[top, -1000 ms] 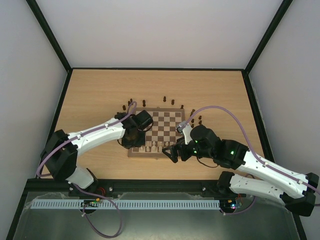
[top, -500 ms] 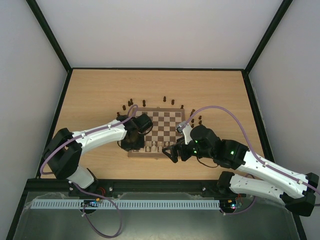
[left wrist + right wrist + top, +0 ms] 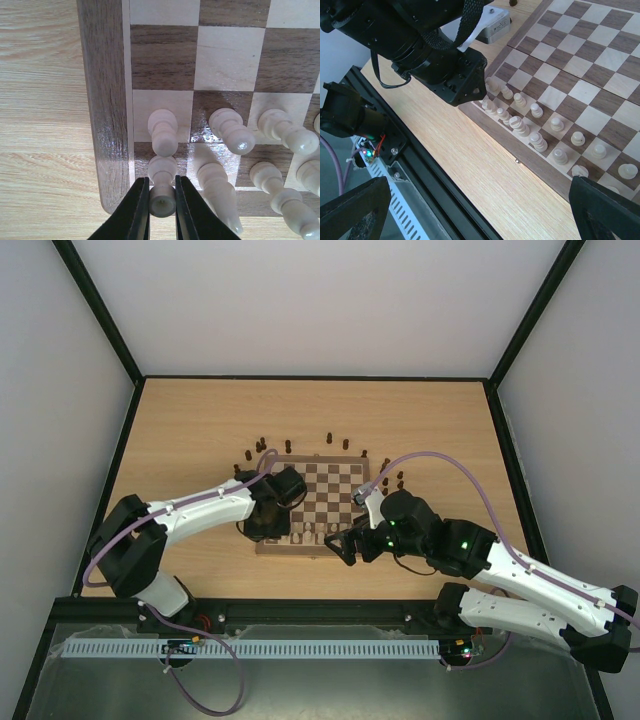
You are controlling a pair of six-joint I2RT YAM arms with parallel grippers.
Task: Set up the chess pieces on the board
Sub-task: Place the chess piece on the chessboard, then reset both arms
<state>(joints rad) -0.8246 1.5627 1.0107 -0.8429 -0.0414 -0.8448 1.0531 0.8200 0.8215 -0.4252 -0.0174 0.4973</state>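
Two fingers (image 3: pixel 136 212) of left end effector (image 3: pixel 162 210) are clamped on a cream piece (image 3: pixel 162 175) at the near-left corner square of the board (image 3: pixel 105 100), just beside the border. Can't tell if its base is seated. Other cream pieces (image 3: pixel 227 131) stand in the two near ranks next to it. Right end effector (image 3: pixel 480 210) has jaws wide apart, gripping nothing, and hovers over the table (image 3: pixel 485 165) at the board's near edge. Dark pieces (image 3: pixel 288 446) are off the board, scattered on the table past its far edge and far corners.
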